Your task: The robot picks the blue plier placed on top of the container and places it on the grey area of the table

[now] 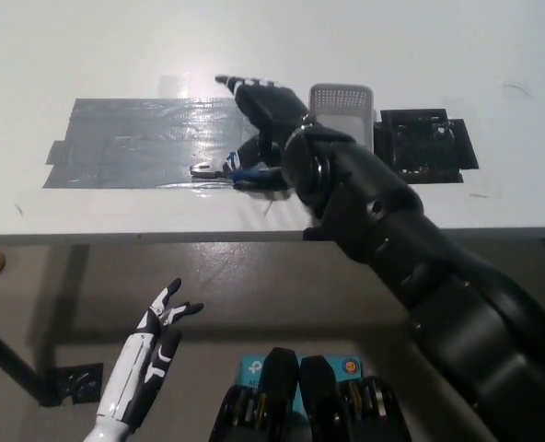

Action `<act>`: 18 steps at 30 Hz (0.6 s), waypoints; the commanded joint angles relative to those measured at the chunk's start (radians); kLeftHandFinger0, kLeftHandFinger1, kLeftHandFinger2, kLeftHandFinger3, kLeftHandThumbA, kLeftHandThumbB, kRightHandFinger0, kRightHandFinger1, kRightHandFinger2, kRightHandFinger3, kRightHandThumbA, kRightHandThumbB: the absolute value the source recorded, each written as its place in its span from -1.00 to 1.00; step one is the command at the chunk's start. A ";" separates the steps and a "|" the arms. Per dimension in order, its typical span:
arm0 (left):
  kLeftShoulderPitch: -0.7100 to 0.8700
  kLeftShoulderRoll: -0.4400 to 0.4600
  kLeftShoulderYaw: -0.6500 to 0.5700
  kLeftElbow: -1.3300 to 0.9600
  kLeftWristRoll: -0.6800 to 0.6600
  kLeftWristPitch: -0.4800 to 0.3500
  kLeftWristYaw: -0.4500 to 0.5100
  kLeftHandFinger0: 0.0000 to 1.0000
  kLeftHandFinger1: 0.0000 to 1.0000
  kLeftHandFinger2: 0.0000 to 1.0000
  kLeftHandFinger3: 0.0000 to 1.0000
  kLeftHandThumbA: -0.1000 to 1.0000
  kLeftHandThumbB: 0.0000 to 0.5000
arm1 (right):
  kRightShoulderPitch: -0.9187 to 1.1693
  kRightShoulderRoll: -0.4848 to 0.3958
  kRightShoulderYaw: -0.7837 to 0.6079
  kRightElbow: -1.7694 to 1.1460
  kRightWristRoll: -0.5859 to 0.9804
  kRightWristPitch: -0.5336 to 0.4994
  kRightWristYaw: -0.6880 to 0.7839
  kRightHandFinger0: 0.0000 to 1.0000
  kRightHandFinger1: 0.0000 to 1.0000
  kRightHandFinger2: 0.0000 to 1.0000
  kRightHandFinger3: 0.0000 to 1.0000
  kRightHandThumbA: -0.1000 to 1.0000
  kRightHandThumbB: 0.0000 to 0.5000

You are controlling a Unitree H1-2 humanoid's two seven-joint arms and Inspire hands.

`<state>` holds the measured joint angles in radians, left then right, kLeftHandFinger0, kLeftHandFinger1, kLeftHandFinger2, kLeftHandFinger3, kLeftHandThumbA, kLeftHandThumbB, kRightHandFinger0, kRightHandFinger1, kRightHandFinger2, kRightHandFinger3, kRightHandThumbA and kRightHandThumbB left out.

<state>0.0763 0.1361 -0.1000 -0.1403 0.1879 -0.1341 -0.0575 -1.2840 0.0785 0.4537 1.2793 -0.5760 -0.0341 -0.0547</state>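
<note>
Your black right robot hand (265,109) hovers spread above the pliers (238,170) on the grey tape (125,143); the white left robot hand (157,333) hovers spread off the near edge of the desk (272,41).

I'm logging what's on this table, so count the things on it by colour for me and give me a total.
Blue: 1, the plier lying on the tape
Grey: 1, the tape patch
White: 1, the container
Black: 1, the flat panel
Total: 4
</note>
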 commanded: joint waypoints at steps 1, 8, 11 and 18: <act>-0.008 0.010 0.001 -0.021 0.011 -0.020 -0.002 1.00 0.84 0.58 1.00 0.98 -0.91 | -0.040 -0.038 -0.039 -0.091 0.041 -0.055 -0.035 1.00 1.00 1.00 1.00 1.00 0.09; -0.009 0.002 0.005 -0.029 0.018 -0.006 0.004 1.00 0.89 0.59 1.00 1.00 -0.84 | 0.069 -0.139 -0.145 -0.516 0.130 -0.053 0.080 1.00 1.00 1.00 1.00 1.00 0.11; -0.038 0.009 0.018 -0.018 0.013 -0.016 0.009 1.00 0.89 0.69 1.00 1.00 -0.87 | 0.171 -0.201 -0.188 -0.833 0.173 -0.034 0.129 1.00 1.00 1.00 1.00 1.00 0.05; -0.091 0.001 0.047 0.018 -0.017 -0.016 0.028 1.00 1.00 1.00 1.00 1.00 -0.60 | 0.550 -0.251 -0.329 -1.608 0.362 0.141 0.165 1.00 1.00 1.00 1.00 1.00 0.09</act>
<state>0.0612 0.1354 -0.0981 -0.1196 0.1925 -0.1284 -0.0590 -0.9941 -0.0590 0.3083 0.6166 -0.4986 -0.0345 -0.0077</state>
